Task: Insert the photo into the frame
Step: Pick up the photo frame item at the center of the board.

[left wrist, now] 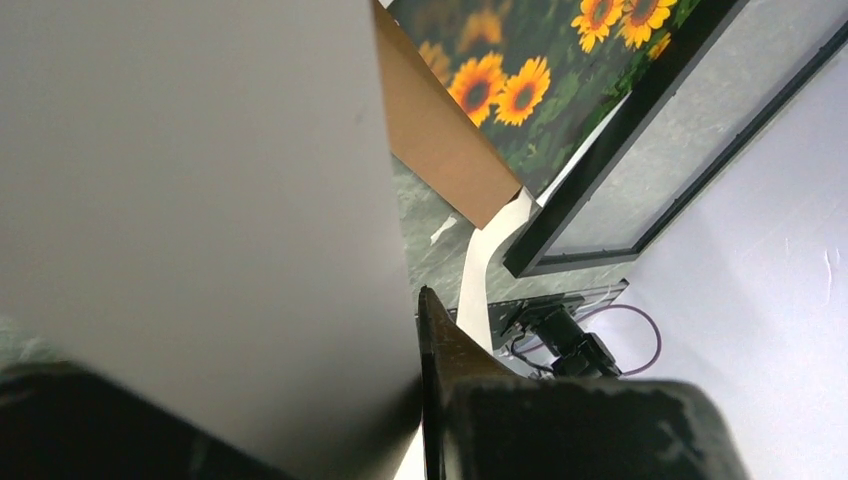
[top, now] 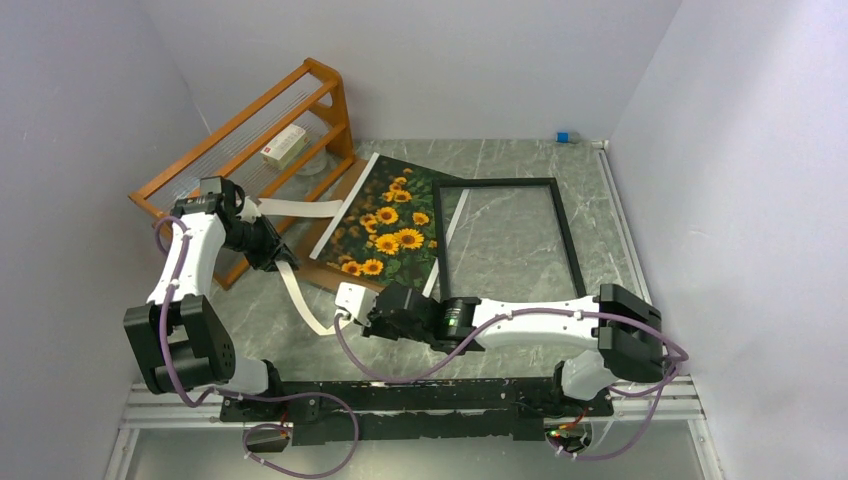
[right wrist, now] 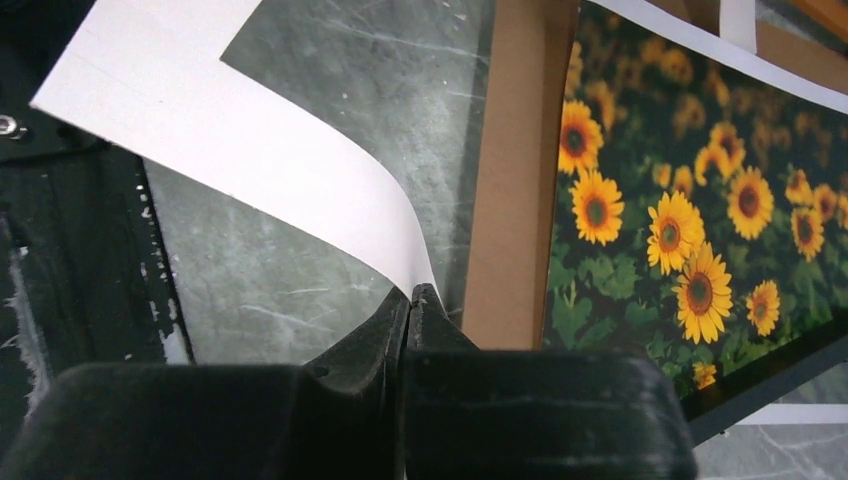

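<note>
The sunflower photo (top: 390, 225) lies face up on a brown backing board (top: 340, 215) in the middle of the table. The black frame (top: 495, 181) lies flat just right of it, its left border along the photo's right edge. My left gripper (top: 278, 258) is part open around a white mat border (top: 300, 208) left of the photo. My right gripper (top: 348, 303) is shut on the same mat's near strip (top: 300, 295). The left wrist view shows the mat (left wrist: 200, 180), gripper (left wrist: 420, 300), photo (left wrist: 520, 80) and frame (left wrist: 620, 150). The right wrist view shows the gripper (right wrist: 412, 295), mat (right wrist: 250, 150) and photo (right wrist: 700, 200).
An orange wooden rack (top: 250, 120) stands at the back left with a small white box (top: 283, 146) on it. A blue object (top: 564, 137) sits by the back wall. White walls close in on three sides. A white strip (top: 450, 235) shows inside the frame's left part.
</note>
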`<state>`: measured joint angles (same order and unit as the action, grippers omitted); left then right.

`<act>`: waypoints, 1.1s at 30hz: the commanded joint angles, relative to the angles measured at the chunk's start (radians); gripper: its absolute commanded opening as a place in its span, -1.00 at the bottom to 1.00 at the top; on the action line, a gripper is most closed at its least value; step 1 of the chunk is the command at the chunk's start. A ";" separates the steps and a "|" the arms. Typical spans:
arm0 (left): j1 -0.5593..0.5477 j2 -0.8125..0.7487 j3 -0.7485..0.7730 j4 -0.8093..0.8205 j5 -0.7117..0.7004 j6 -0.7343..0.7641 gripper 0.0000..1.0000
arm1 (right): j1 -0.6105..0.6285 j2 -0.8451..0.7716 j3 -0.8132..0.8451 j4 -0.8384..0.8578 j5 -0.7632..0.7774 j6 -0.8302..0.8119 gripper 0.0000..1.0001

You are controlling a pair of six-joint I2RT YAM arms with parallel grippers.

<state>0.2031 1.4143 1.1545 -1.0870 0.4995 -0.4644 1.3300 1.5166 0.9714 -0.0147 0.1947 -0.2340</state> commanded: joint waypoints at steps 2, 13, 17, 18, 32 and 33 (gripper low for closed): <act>-0.002 -0.061 0.039 -0.043 0.080 0.010 -0.58 | -0.011 -0.080 0.122 -0.069 -0.099 0.035 -1.00; -0.001 -0.129 0.106 -0.128 0.090 -0.006 -0.61 | -0.043 -0.122 0.247 -0.185 -0.178 0.048 -1.00; -0.002 -0.154 0.182 -0.177 -0.039 -0.027 -0.69 | -0.060 -0.124 0.299 -0.221 -0.262 0.063 -1.00; -0.001 -0.162 0.200 -0.185 -0.069 -0.036 -0.70 | -0.066 -0.125 0.314 -0.229 -0.288 0.072 -1.00; -0.002 -0.183 0.488 -0.259 -0.081 -0.076 -0.95 | -0.135 -0.148 0.461 -0.258 -0.453 0.130 -1.00; -0.002 -0.179 0.512 -0.258 -0.072 -0.073 -0.95 | -0.138 -0.150 0.466 -0.258 -0.453 0.128 -1.00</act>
<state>0.2031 1.2346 1.5669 -1.3224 0.4213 -0.5289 1.2030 1.4075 1.3838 -0.3042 -0.2234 -0.1181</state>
